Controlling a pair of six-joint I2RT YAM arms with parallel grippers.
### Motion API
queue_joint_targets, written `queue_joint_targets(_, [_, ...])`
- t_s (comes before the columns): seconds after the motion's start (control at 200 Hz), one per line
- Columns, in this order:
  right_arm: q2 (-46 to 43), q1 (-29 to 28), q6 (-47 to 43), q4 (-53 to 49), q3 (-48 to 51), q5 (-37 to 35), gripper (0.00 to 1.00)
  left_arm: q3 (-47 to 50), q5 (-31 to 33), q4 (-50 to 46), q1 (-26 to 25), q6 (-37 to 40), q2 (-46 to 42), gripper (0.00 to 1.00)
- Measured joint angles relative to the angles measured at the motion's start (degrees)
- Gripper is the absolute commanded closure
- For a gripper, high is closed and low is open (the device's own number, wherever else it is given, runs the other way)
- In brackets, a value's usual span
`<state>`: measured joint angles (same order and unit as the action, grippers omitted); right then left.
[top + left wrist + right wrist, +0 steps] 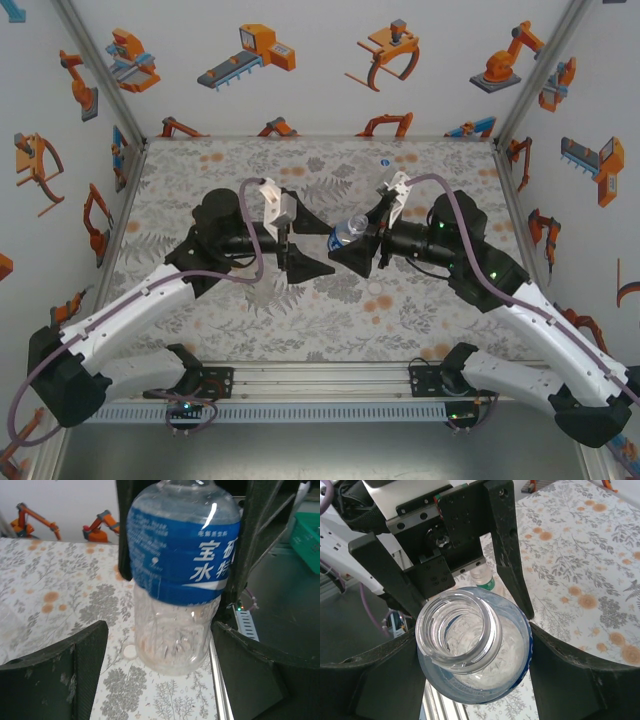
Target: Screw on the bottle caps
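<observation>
A clear bottle with a blue label (pixel 182 555) hangs in the air over the middle of the table (pixel 200 300). My right gripper (pixel 472 640) is shut on its body just below the shoulder. Its open threaded neck (pixel 457 630) carries no cap and points at the right wrist camera. My left gripper (pixel 160 635) faces it from the other side, open, with its fingers (pixel 85 655) on either side of the bottle's clear base and a gap on the left. In the top view both grippers meet at the bottle (pixel 350 232). One white cap (pixel 130 651) lies on the table below the bottle.
The metal rail (pixel 220 680) at the table's near edge runs just right of the bottle in the left wrist view. A small clear bottle-like thing with a green band (pixel 483 578) shows far behind the left gripper's fingers. Printed side walls (pixel 560 150) enclose the table.
</observation>
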<state>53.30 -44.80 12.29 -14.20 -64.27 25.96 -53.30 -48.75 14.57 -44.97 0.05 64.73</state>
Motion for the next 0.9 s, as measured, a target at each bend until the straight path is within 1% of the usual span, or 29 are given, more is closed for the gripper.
queue_joint_targets(0.315, [0.02, 0.0, 1.44, 3.43, 0.0, 1.27, 0.73, -4.02, -1.99, -1.79, -2.58, 0.33, 4.61, 0.31])
queue_joint_targets(0.381, [0.02, 0.0, 1.51, 4.26, 0.0, 1.29, 0.73, -4.02, -2.23, -2.12, -2.69, 0.39, 4.74, 0.33])
queue_joint_targets(0.551, [0.02, 0.0, 1.81, 5.97, 0.0, 1.22, 0.74, -4.22, -3.41, -2.19, -2.69, 0.37, 5.46, 0.33])
queue_joint_targets(0.746, [-0.13, 0.0, 2.05, 7.52, 0.07, 1.05, 0.74, -4.46, -4.7, -1.92, -2.69, 0.31, 6.38, 0.4])
queue_joint_targets(0.841, [-0.33, 0.0, 2.12, 7.93, 0.24, 1.03, 0.75, -4.48, -4.79, -1.53, -2.69, 0.33, 6.38, 0.4])
queue_joint_targets(0.901, [-0.5, 0.0, 2.12, 8.35, 0.48, 1.03, 0.75, -4.48, -4.81, -1.29, -2.69, 0.31, 6.38, 0.37])
